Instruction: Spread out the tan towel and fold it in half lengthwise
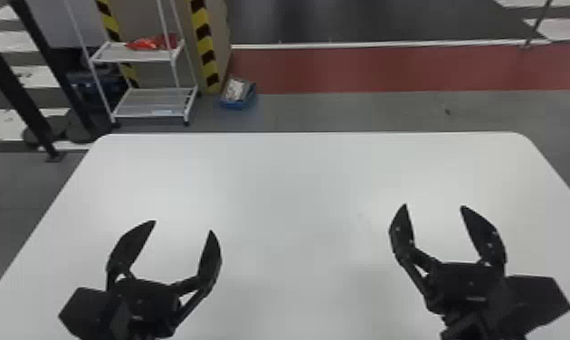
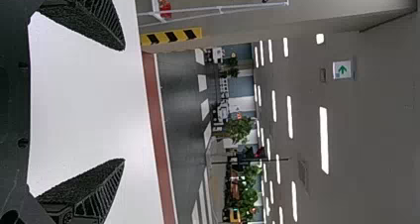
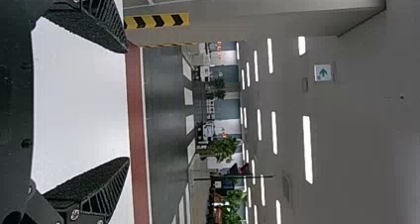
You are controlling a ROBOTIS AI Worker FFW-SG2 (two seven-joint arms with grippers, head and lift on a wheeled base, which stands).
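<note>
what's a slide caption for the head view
Black left pincer and black right pincer, open over a white, round-cornered table.

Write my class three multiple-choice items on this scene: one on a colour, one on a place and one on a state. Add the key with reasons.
1. What colour is the table?
A) Red
B) White
C) Yellow

2. Where is the blue box?
A) On the table
B) On the cart
C) On the floor

3. How do the left gripper and right gripper stand?
A) Both open
B) Both shut
C) One open, one shut

Key:
1. B: its wide top is plain white.
2. C: it sits on the grey floor beyond the table's far edge.
3. A: each has a wide gap between its fingertips.
</note>
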